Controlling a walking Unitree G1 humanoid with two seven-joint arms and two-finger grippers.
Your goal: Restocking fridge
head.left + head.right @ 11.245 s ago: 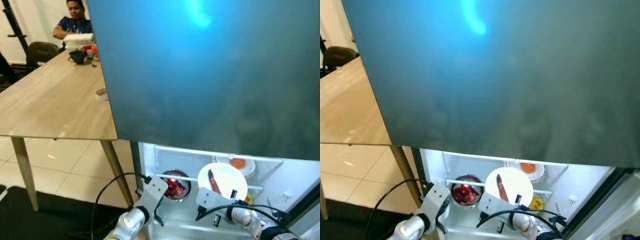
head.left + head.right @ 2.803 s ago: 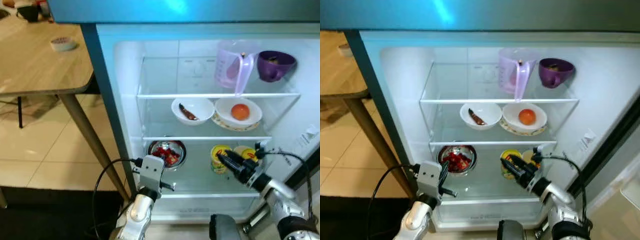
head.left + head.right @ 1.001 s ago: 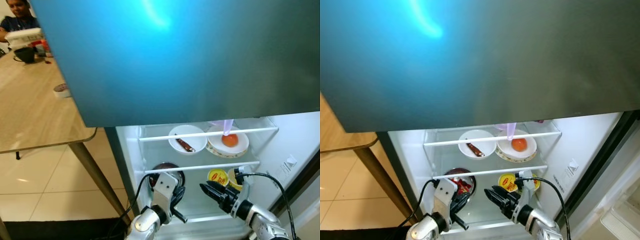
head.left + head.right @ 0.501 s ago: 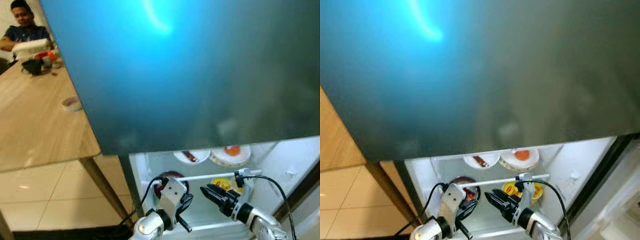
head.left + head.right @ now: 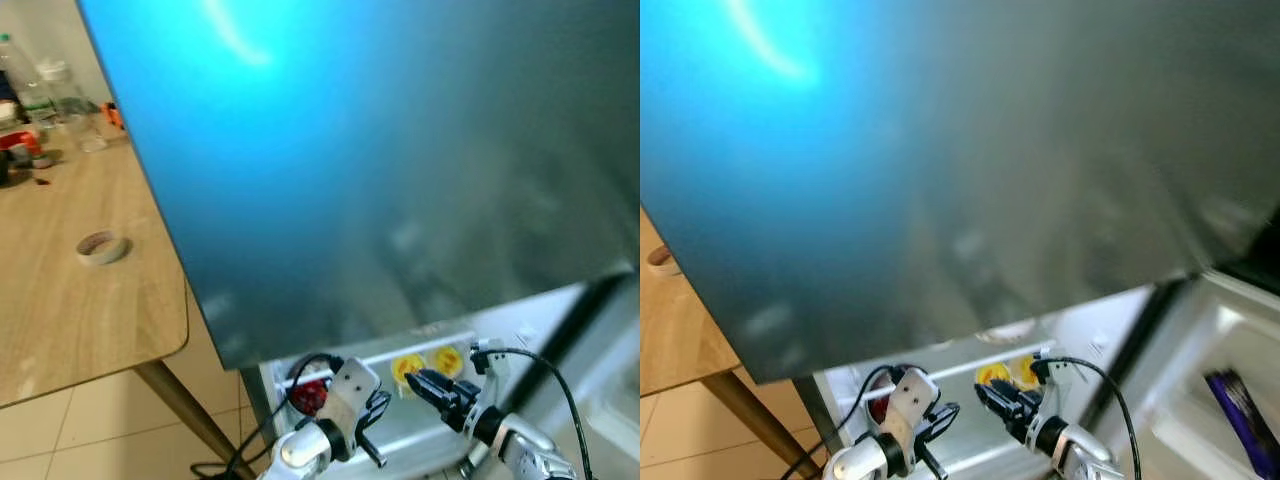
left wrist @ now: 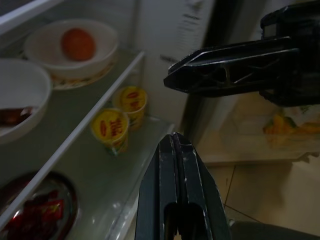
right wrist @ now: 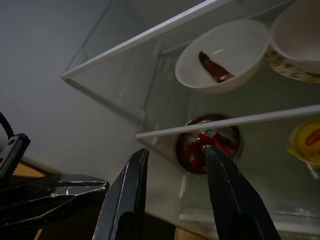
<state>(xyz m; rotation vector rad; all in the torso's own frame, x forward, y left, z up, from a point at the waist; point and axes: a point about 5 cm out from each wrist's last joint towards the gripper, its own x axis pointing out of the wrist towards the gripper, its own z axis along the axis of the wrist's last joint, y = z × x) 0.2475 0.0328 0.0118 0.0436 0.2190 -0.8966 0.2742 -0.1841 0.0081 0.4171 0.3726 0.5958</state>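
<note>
Clenched tight on nothing: left gripper (image 6: 173, 150), fingers pressed flat together, low in front of the open fridge (image 5: 560, 300), pointing toward its lowest visible shelf. Spread apart and empty: right gripper (image 7: 172, 160), just right of the left one, aimed into the same compartment.

Stocked already, on the lower glass shelf (image 6: 105, 170): two yellow instant-noodle cups side by side toward the right, the farther one (image 6: 131, 99) close to the fridge's right wall; at the left, a round steel bowl of red-wrapped items (image 7: 207, 144), partly behind the white shelf rail (image 7: 260, 120). On the shelf above: a white bowl (image 7: 222, 52) holding one dark red strip of food (image 7: 212, 67), and to its right another white bowl (image 6: 70, 47) with an orange fruit (image 6: 78, 44), seated on a patterned plate (image 6: 80, 80).

Looming over most of the head views: the glossy blue-grey freezer door (image 5: 400, 150), hiding the upper shelves. Barely seen below its edge: both silver arms, cables, the cups and the red bowl.

Off to the left: a wooden table (image 5: 60, 310) with a roll of tape (image 5: 101, 246) near its corner, clear jars (image 5: 70, 100) farther back. At the far right: the fridge door's inner bin (image 5: 1210, 420) with a purple packet (image 5: 1245, 420) inside.
</note>
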